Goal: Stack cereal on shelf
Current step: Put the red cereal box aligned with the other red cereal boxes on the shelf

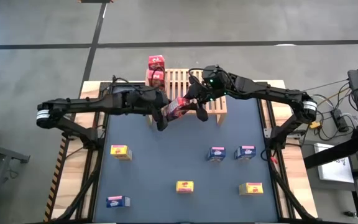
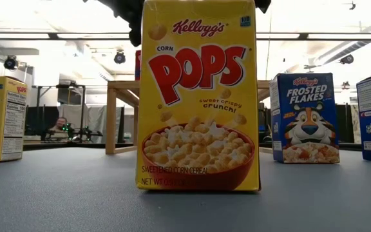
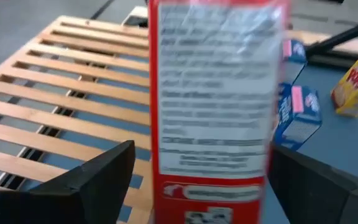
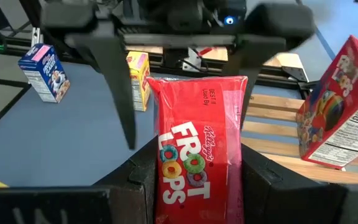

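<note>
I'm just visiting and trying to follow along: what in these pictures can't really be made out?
- Low view: the Corn Pops box stands close to the camera and hides most of the wooden rack and both grippers.
- Left wrist view: the print on the red box is blurred, unreadable.
- High view: the red boxes on the rack are too small for their fine print to be read.
- Right wrist view: the right gripper is cut off by the picture's bottom edge.
</note>
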`<state>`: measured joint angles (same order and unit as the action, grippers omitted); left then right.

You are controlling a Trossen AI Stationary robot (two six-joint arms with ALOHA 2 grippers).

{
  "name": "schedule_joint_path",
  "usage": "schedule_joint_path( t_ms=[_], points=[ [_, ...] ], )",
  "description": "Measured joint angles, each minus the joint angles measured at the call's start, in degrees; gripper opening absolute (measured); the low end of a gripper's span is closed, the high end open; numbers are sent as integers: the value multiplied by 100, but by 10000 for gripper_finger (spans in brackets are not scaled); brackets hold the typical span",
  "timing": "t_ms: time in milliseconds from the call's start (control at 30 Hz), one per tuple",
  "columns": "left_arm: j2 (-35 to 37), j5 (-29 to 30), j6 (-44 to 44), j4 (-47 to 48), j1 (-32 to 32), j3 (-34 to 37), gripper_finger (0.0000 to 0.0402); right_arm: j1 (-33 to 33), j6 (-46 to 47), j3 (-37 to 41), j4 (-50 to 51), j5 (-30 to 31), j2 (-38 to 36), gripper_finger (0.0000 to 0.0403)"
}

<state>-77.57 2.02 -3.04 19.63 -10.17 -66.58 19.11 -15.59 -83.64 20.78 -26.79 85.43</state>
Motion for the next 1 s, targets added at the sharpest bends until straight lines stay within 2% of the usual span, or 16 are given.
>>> schedule_joint_path(
  t_ms=[367,567,733,1000],
  points=[
    [-34,22,110,76,-3,33,210,-23,-65,2,-2,4,-2,138],
    [147,18,35,63,0,124,156,-50,-139,1,-10,2,-13,191],
    [387,48,94,-227,28,487,159,-50,-225,7,14,-4,-87,241],
    [1268,46,653,-1875,4,1870,183,-50,-282,12,315,-14,-589,280]
  ],
)
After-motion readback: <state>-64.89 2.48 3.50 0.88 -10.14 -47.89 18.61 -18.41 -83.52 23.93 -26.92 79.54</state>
